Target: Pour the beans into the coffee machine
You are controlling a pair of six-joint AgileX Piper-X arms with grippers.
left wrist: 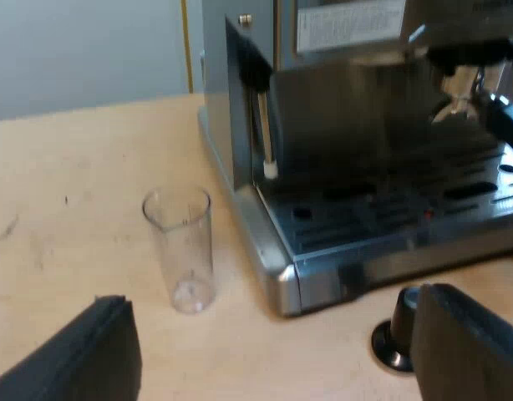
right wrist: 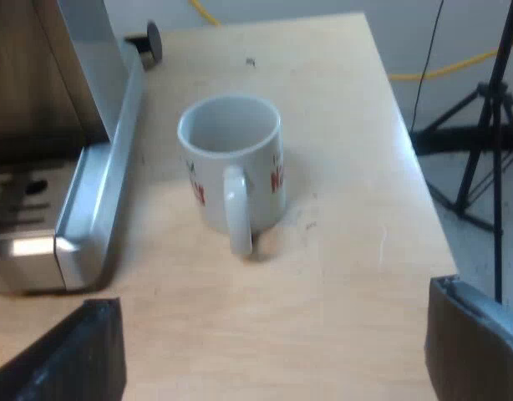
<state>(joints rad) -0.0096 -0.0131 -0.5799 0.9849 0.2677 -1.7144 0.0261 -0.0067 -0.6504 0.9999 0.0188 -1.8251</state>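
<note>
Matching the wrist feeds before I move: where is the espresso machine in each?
Left wrist view: the espresso machine stands beside the measuring glass, showing its drip tray.
Right wrist view: the espresso machine's metal base edge runs beside the mug.
Shared landmark: the wooden table under both.

1. My right claw (right wrist: 271,301) is hovering over the counter (right wrist: 348,276), its fingers (right wrist: 68,359) spreading wide and gripping nothing.
2. A white mug (right wrist: 231,167) with red lettering is standing upright on the counter, its handle (right wrist: 237,217) facing me.
3. The espresso machine (right wrist: 89,217) is sitting near the mug, not touching it.
4. A black tripod (right wrist: 482,125) is standing on the floor (right wrist: 449,188) beyond the counter's edge.
</note>
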